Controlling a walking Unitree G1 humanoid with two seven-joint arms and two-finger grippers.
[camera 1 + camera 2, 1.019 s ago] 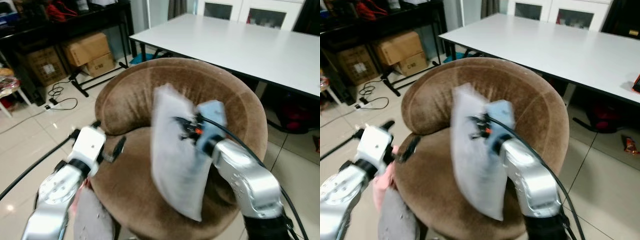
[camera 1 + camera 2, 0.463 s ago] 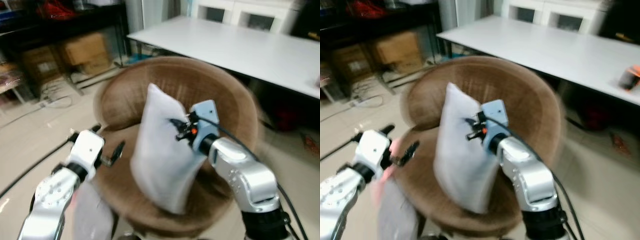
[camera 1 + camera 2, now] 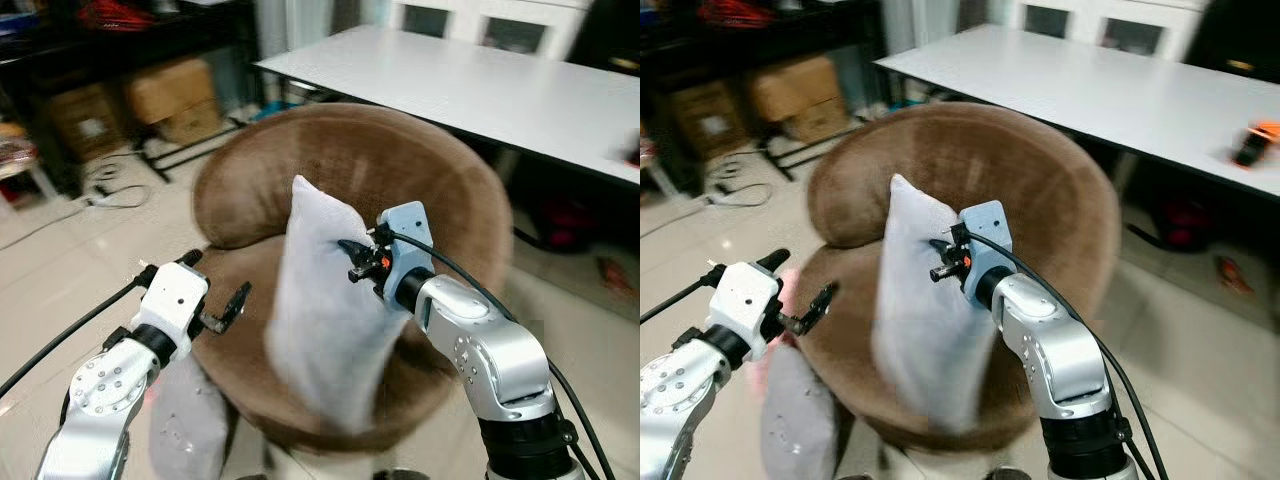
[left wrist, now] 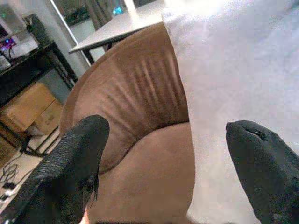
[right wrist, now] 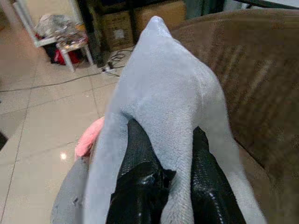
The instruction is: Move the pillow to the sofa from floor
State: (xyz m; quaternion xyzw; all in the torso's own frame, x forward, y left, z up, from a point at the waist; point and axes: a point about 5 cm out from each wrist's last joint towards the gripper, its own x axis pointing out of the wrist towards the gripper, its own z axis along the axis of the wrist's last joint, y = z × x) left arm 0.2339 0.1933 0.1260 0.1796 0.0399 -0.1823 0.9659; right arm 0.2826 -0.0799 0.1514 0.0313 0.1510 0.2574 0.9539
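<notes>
The pillow (image 3: pixel 325 320) was pale grey and soft, standing on edge, one corner up, its fabric pinched in the right gripper (image 5: pixel 163 154). It hung over the seat of the round brown sofa (image 3: pixel 440 180), before the curved backrest.

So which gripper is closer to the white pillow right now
Right. The right gripper is shut on a fold of the white pillow, holding it upright over the brown sofa. The left gripper is open beside the pillow, not touching it.
</notes>
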